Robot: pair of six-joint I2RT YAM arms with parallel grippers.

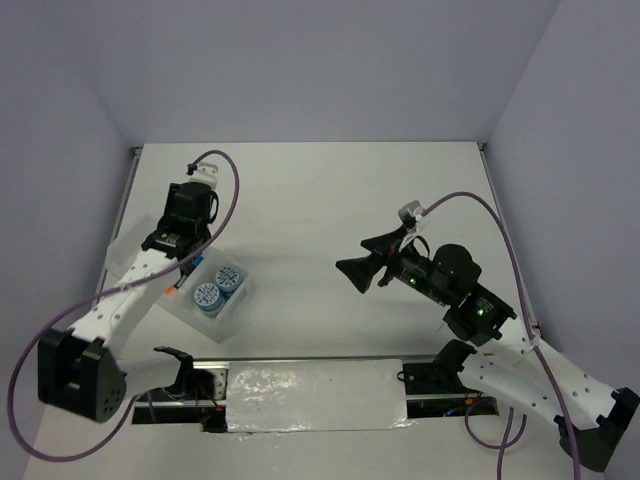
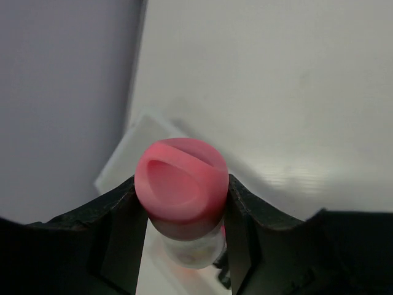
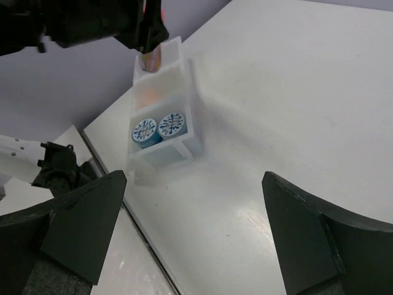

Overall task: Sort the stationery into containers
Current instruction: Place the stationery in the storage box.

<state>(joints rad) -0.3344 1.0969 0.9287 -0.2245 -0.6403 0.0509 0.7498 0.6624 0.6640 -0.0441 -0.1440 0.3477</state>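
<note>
The left gripper (image 2: 181,212) is closed on the pink-topped stick (image 2: 181,187). Its two dark fingers (image 2: 116,227) press against opposite sides of the stick just under the rounded pink top, which faces the left wrist camera. The rest of the stick points away below the fingers, toward a corner of the translucent white trays (image 3: 189,98). In the right wrist view the stick hangs from the left gripper at the far end of the joined trays, its lower end at the rim of the farthest compartment. Whether it touches the plastic cannot be told. Two blue rolls (image 3: 145,130) lie side by side, touching, in a compartment nearer that camera, well apart from the stick. In the overhead view the trays sit near the left edge of the white table (image 3: 295,92), with the left gripper above their left end and the rolls just to its right. The right gripper (image 3: 193,181) is held above bare table, well to the right of the trays. Its fingers (image 3: 80,227) are spread wide with nothing between them, and it is turned toward the trays.
</note>
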